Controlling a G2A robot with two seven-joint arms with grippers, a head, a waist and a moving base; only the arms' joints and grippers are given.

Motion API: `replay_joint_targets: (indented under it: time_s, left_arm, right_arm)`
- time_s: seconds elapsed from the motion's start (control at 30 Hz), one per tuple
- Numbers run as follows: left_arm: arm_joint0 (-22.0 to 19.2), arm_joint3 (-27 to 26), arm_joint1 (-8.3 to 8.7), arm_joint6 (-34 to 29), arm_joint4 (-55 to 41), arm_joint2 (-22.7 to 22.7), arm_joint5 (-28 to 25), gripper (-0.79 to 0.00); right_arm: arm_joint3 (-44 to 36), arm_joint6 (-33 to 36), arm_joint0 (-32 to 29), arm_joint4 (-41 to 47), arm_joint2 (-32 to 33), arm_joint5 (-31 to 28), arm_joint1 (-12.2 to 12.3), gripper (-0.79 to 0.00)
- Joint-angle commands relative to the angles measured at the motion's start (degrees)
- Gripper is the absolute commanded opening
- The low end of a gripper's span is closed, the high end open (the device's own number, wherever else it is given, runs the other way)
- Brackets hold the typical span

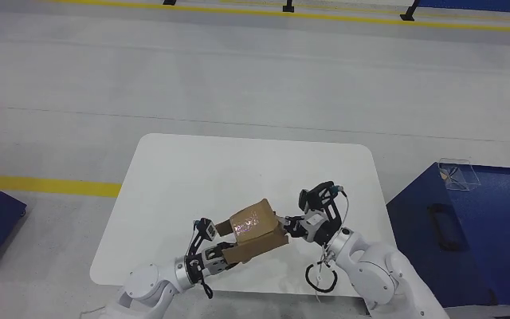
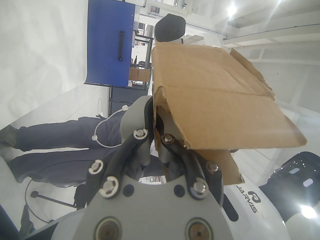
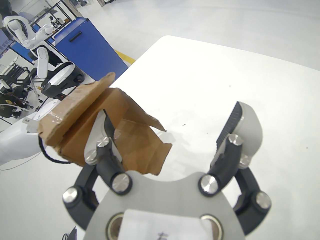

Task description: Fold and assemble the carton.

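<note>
The left claw is pinched shut on one edge of the cardboard carton and holds it up in the air over the near part of the desk. I think it holds the carton up so the flaps hang free for folding. The right claw is wide open. One of its fingers seems to press against a flap at the carton's open end. The other finger is well apart from the cardboard.
</note>
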Motion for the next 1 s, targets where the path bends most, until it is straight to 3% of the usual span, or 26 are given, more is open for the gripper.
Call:
replay_joint_targets:
  time_s: [0.0,0.37,0.97]
  left_arm:
    - [0.0,0.1,-0.01,0.7,-0.2,-0.2,-0.7,-0.785]
    - [0.3,0.9,-0.3,5.4,-2.6,-1.0,-2.0,-0.785]
    - [1.9,-1.0,-0.26,5.8,-0.2,-0.5,-2.9,-0.785]
  right_arm:
    - [-0.4,-0.2,-0.7,0.5,1.3,0.0,0.1,0.0]
    - [-0.9,1.5,-4.7,-2.4,3.5,-0.8,0.5,0.0]
    - [2.3,-0.7,0.8,-6.5,-5.3,1.6,-0.9,0.0]
